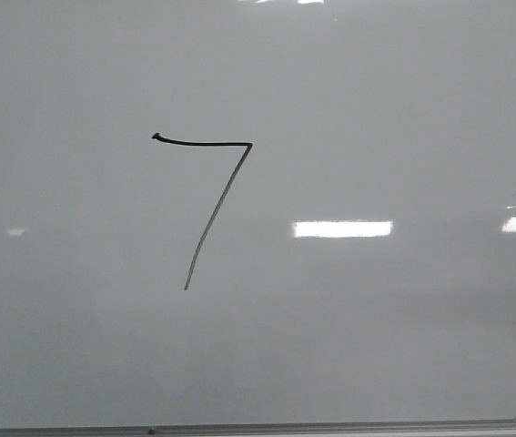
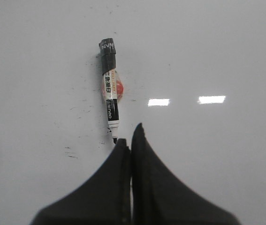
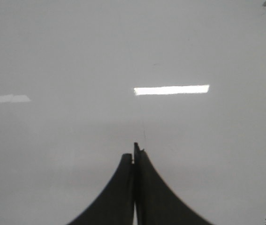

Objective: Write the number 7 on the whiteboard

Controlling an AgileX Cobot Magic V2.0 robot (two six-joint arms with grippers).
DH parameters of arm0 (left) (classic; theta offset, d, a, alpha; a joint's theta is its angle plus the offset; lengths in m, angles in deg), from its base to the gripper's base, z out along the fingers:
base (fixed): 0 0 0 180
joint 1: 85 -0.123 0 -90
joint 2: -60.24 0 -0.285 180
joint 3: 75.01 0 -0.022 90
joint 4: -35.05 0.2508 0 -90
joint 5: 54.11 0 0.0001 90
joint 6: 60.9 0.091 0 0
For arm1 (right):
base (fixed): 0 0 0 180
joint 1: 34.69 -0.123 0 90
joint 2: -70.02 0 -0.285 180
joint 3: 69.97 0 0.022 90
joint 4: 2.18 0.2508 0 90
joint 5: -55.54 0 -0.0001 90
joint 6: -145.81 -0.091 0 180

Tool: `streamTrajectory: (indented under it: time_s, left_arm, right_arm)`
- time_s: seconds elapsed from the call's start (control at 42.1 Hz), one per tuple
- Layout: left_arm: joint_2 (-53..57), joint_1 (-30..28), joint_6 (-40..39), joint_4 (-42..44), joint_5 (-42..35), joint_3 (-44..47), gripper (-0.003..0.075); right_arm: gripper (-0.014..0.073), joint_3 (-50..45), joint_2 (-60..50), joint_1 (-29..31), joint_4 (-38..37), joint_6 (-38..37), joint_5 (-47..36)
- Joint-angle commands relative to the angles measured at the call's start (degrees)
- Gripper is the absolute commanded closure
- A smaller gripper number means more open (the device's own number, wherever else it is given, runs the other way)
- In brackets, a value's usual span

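Number 7 [image 1: 212,205]: a thin black marker line left of the middle of the whiteboard [image 1: 403,346] in the front view. Its short top stroke runs left to right with a small blob at its left end; from the right corner the long downstroke slants toward the near left and thins out at its tip.
Whiteboard edge: a thin metal strip runs along the near side in the front view.
Reflections [image 1: 342,228]: bright white bars lie right of the number, one more at the far right edge.
My left gripper [image 2: 130,137]: both fingers pressed together, nothing between them.
Marker [image 2: 110,89]: lies flat on the board just beyond my left fingertips, apart from them; long axis runs away from my gripper, its tip end nearest my fingers, its dark wrapped end farthest.
Marker writing: the label reads "deli"; the other print is too small to read.
My right gripper [image 3: 135,151]: fingers closed on each other, holding nothing, over bare board.
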Motion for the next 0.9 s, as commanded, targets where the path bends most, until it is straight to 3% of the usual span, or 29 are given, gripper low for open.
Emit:
streamTrajectory:
  time_s: [0.0,0.878]
  left_arm:
    - [1.0,0.0,-0.4,-0.1,-4.9,0.2,0.0741]
    - [0.9,0.0,-0.4,-0.1,-5.0,0.2,0.0741]
  right_arm:
    - [0.0662,0.2,-1.6,0.7,-3.7,-1.3,-3.3]
    - [0.0662,0.2,-2.2,0.7,-4.4,-1.3,-1.6]
